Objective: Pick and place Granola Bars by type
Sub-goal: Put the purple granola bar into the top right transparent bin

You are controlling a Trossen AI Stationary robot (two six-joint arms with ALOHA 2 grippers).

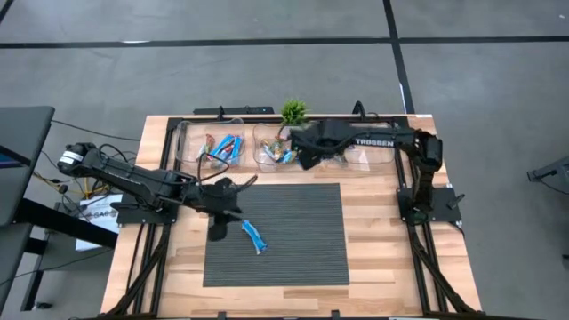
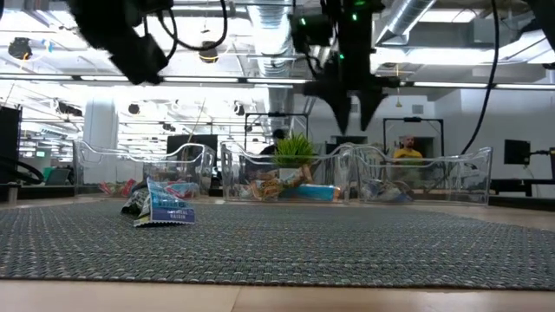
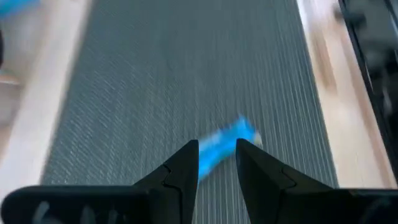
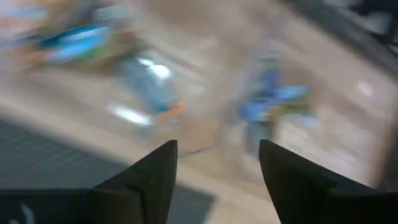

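Left pincer (image 1: pixel 220 224) well above the mat's (image 1: pixel 302 258) left edge, jaws narrowly apart and empty, pointed at the one blue bar (image 1: pixel 254 236) lying loose on the mat just beside it. Same bar (image 3: pixel 227 142) seen past the left fingers (image 3: pixel 185 167), ahead of the tips and not yet between them; lying slantwise to the jaw gap.

Right pincer (image 1: pixel 307 153) up over the clear bins (image 1: pixel 191 142) at the table's (image 1: pixel 373 249) far edge, jaws wide, nothing held. More bars (image 1: pixel 224 148) already in the left bin, blue and mixed colours together by the look of it; others (image 1: pixel 283 155) in the middle bin beside the plant (image 1: pixel 293 111).

Likely next: closing on the loose blue bar. Risks, as a judgement:
- Narrow gap against a slanted bar: a fingertip landing on the wrapper, pushing it along the mat instead of straddling it.
- Slick foil, thin profile: slipping out on the lift, or caught by one crimped end only and swinging loose.
- Dropped into the wrong bin, since the types seem close together there.
- Both arms near the bins at once: contact with the right arm or the plant.
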